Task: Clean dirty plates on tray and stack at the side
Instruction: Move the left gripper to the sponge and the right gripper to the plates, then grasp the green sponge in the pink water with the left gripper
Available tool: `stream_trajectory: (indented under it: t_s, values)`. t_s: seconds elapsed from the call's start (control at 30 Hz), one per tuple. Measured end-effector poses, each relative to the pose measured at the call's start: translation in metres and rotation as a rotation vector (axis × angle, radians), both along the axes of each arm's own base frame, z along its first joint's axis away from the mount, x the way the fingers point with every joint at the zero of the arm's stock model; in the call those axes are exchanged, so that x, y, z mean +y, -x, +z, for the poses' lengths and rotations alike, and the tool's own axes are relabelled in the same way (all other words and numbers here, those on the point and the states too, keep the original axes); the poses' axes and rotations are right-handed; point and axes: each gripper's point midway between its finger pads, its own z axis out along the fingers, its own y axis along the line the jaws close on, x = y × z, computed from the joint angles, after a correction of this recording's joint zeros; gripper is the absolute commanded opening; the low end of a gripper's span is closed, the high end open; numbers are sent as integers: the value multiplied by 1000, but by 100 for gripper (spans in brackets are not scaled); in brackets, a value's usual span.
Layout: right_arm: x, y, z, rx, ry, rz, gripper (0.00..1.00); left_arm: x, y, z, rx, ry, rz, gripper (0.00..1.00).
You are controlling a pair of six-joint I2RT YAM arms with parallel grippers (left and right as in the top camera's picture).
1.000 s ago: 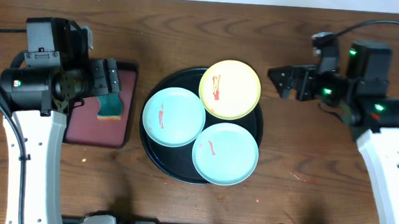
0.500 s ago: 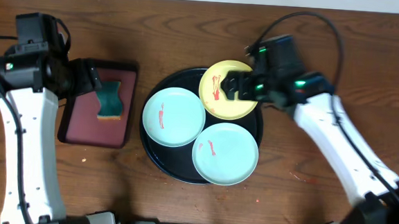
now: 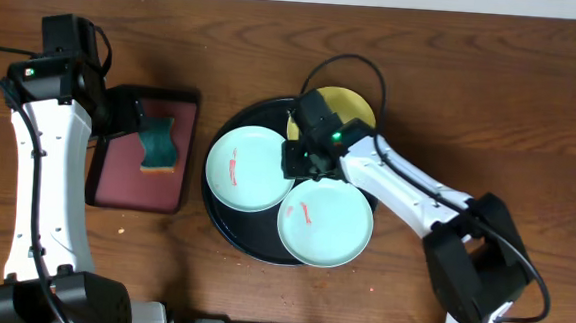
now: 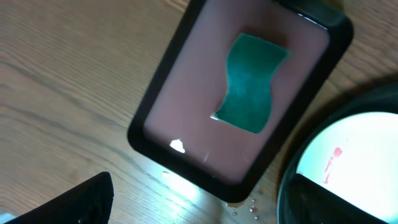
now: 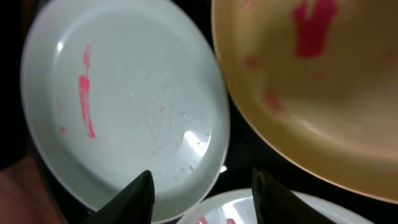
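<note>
Right pincer (image 5: 203, 183) spread apart, above gap between mint plate (image 5: 124, 118) and yellow plate (image 5: 323, 106)

Two mint-blue plates (image 3: 250, 168), yellow plate (image 3: 359, 107), all red-smeared; black tray (image 3: 226, 223); dark red tray (image 3: 131, 182); teal sponge (image 3: 158, 144).

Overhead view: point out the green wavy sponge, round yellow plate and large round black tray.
Green wavy sponge (image 3: 159, 146), overhead view, its middle.
Round yellow plate (image 3: 356, 109), overhead view, bare right part.
Large round black tray (image 3: 232, 228), overhead view, lower-left edge.

Wooden table (image 3: 492, 94): black tray (image 3: 239, 229), red tray (image 3: 132, 180)
</note>
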Motion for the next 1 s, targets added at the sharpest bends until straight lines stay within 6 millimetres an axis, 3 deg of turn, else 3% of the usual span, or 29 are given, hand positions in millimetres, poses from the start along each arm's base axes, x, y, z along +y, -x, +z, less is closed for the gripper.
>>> stream_trajectory:
  t_s: [0.27,0.63,0.77,0.87,1.0]
  values:
    - [1,1,-31,35,49,-38,34,7,-4,2,-19,-32,28,89]
    - [8,-9,-38,2,33,-48,23,9,-6,1,-21,-41,38,89]
    - [8,-6,-45,15,45,-45,16,10,-8,-12,18,-33,37,89]
    - [7,-5,-49,12,66,-54,1,10,-11,-26,60,-25,37,89]
    - [7,-7,-48,11,67,-71,1,11,-15,-46,116,-14,36,89]
